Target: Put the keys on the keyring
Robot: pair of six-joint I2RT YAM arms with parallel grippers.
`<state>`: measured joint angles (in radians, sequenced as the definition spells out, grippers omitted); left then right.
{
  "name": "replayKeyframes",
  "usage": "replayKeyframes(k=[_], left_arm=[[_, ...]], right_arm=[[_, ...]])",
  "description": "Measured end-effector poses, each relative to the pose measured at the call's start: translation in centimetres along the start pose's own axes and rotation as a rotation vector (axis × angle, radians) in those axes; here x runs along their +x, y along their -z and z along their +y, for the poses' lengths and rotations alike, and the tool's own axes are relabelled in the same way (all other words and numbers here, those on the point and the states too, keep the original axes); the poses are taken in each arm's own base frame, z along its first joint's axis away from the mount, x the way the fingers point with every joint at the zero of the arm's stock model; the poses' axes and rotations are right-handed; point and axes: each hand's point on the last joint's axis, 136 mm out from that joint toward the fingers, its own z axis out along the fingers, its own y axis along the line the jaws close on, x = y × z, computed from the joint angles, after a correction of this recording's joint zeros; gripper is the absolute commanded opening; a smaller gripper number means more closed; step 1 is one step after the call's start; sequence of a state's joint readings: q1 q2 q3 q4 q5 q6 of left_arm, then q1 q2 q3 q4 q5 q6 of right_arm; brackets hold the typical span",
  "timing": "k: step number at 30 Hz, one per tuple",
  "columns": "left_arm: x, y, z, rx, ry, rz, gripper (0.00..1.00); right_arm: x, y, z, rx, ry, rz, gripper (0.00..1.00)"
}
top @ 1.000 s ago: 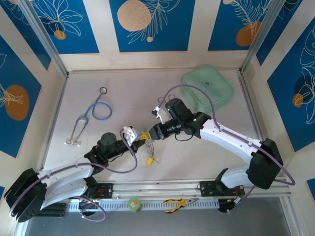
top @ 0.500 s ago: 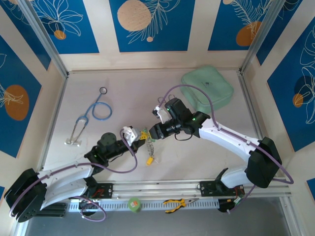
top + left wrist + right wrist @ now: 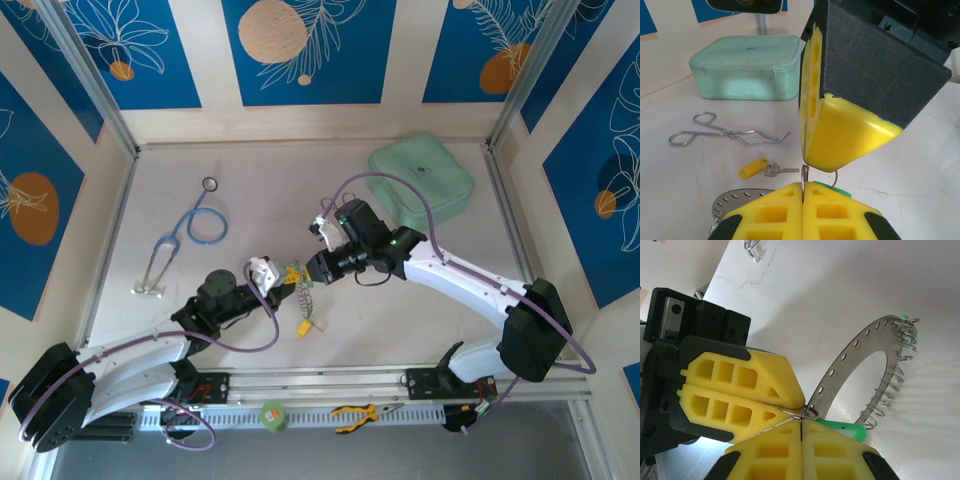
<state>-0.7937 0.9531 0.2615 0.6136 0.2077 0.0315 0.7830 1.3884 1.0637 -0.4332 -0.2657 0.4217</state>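
The keyring (image 3: 850,357), a large flat silvery ring fringed with small wire loops, stands tilted between the two grippers (image 3: 306,293). My left gripper (image 3: 803,186) is shut on a small split ring (image 3: 804,174) that carries a green-tagged key (image 3: 840,191). My right gripper (image 3: 801,422) is shut on the same small ring (image 3: 807,412), fingertip to fingertip with the left fingers (image 3: 740,390). The green tag (image 3: 842,430) hangs beside the keyring's rim. A yellow-tagged key (image 3: 754,167) lies loose on the table (image 3: 302,325).
Silver forceps (image 3: 725,134) lie beyond the yellow key. A pale green pouch (image 3: 420,180) sits at the back right, a blue stethoscope (image 3: 190,230) at the left. Pliers (image 3: 355,412) and a green roll of tape rest on the front rail.
The right gripper has gone from partly open to shut on the small ring. Both arms have stayed almost in place.
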Motion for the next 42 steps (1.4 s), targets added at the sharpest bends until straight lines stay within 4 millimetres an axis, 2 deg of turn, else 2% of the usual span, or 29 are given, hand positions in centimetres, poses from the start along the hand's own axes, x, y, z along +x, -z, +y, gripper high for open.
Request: replayKeyframes(k=[2,18,20,22,24,27,30,33,36,39,42], left_arm=[[0.0,0.0,0.0,0.000,0.000,0.000,0.00],[-0.5,0.0,0.1,-0.008,-0.005,-0.021,0.00],[-0.5,0.0,0.1,-0.008,-0.005,-0.021,0.00],[-0.5,0.0,0.1,-0.008,-0.004,-0.020,0.00],[-0.5,0.0,0.1,-0.008,-0.005,-0.021,0.00],[-0.8,0.0,0.2,-0.009,-0.008,-0.034,0.00],[-0.9,0.0,0.2,-0.009,-0.009,-0.038,0.00],[-0.9,-0.2,0.2,-0.009,-0.001,-0.042,0.00],[-1.1,-0.2,0.2,-0.009,0.013,-0.061,0.00],[-1.1,-0.3,0.1,0.000,0.031,-0.073,0.00],[-1.3,-0.3,-0.1,0.015,0.038,-0.088,0.00]], right_arm=[[0.0,-0.1,-0.1,0.000,-0.004,0.002,0.00],[0.0,0.0,-0.8,-0.031,-0.053,0.008,0.00],[0.1,-0.2,-0.7,-0.041,-0.055,0.015,0.05],[0.3,-0.4,-0.7,-0.053,-0.064,0.029,0.22],[0.4,-0.6,-0.8,-0.059,-0.068,0.038,0.30],[0.6,-0.6,-1.0,-0.061,-0.064,0.049,0.36],[0.5,-0.2,-1.7,-0.045,-0.055,0.043,0.37],[-0.3,0.6,-2.3,-0.013,0.001,0.003,0.38],[-0.8,2.0,-1.7,-0.020,0.138,-0.084,0.38],[-0.2,2.9,-0.9,-0.044,0.311,-0.156,0.38],[0.5,2.8,-0.6,-0.059,0.461,-0.190,0.37]])
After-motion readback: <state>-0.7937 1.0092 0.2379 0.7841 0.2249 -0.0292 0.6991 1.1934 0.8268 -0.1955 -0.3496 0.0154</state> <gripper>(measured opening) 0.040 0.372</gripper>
